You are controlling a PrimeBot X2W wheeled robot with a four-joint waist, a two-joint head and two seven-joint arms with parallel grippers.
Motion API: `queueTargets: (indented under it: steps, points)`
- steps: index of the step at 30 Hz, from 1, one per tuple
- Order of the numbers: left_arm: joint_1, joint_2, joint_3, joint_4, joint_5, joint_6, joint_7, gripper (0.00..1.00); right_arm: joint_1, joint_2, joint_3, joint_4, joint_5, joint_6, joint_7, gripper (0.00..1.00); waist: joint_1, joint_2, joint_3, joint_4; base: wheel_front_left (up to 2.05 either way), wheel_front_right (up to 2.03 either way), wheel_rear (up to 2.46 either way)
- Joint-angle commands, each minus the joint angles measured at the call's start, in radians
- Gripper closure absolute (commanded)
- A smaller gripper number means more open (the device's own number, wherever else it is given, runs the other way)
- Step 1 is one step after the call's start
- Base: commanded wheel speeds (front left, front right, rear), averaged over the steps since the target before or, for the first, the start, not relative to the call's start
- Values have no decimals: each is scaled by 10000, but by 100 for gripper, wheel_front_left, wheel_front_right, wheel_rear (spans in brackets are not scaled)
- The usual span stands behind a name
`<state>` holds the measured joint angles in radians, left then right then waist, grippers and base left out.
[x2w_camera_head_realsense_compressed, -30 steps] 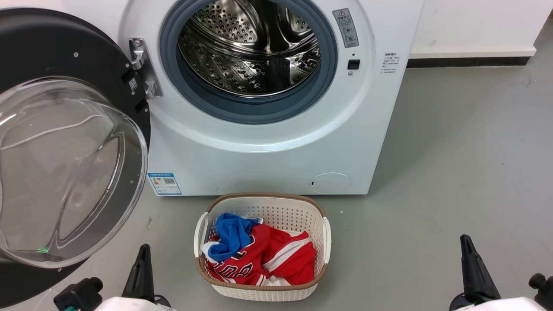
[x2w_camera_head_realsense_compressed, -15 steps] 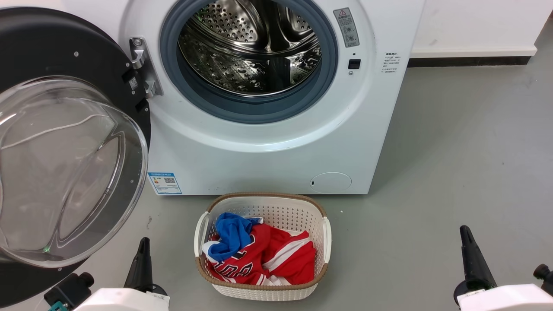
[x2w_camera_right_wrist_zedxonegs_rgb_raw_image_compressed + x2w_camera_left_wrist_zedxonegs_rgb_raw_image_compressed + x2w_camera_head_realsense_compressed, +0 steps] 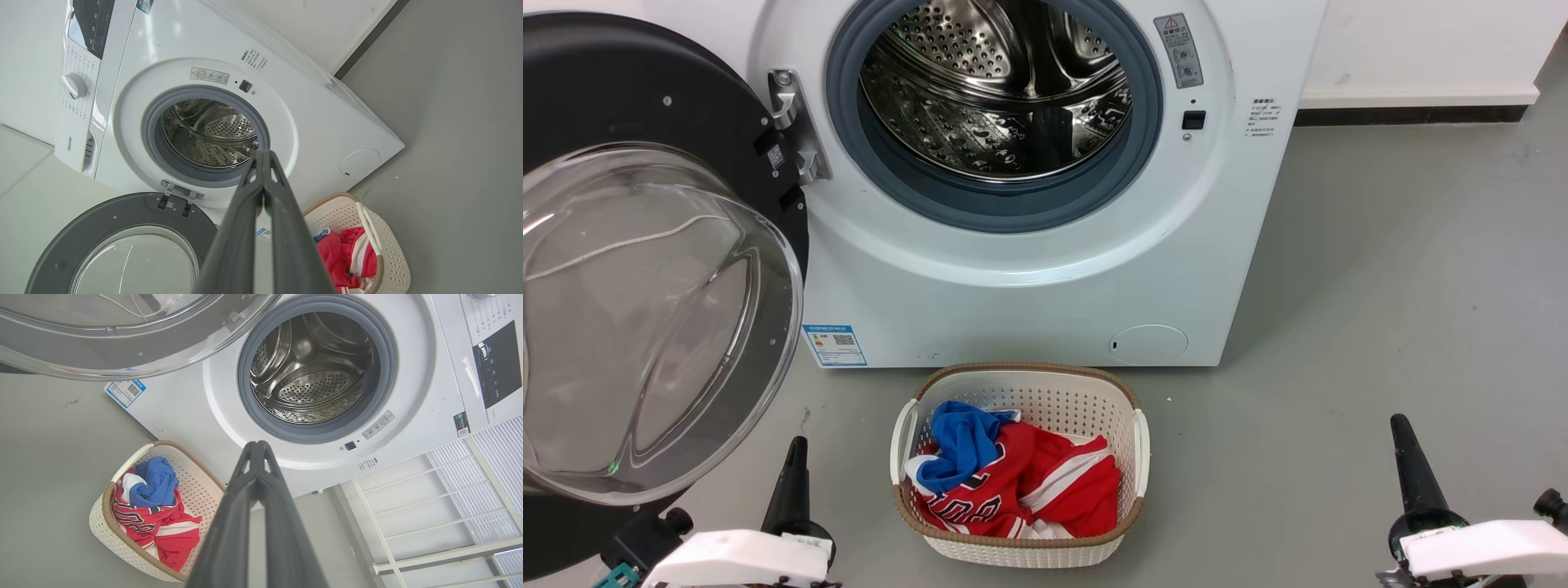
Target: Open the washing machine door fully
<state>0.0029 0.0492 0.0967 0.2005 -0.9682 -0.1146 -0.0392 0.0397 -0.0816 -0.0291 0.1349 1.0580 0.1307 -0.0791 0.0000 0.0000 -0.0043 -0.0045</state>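
Note:
The washing machine door, a black ring around a bulging clear bowl, stands swung wide to the left of the white machine on its hinge. The steel drum opening is uncovered. My left gripper is shut and empty, low in the head view, just below and right of the door's lower rim and apart from it. My right gripper is shut and empty over bare floor at the lower right. The door crosses the top of the left wrist view above the shut left gripper. The right wrist view has the door beside the shut right gripper.
A white woven-rim laundry basket holding red and blue clothes sits on the grey floor in front of the machine, between my two arms. A white wall with a dark skirting strip runs behind on the right.
Both grippers have slid a little up the head view, with more of the pale forearms showing at the bottom edge. The door and the basket have not moved.

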Motion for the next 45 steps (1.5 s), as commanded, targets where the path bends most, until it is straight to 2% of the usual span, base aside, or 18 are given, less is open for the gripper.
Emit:
queueTargets:
  steps: [1,45]
  points:
    - [-276,13,19,-47,-367,-40,81,100,-249,-68,-37,5,354,1,79,100,0,0,2,1,0,0,0]
    - [-941,13,147,313,-4676,-147,1135,100,-1149,-18,-316,776,4304,2,1152,100,0,0,48,29,0,0,0]
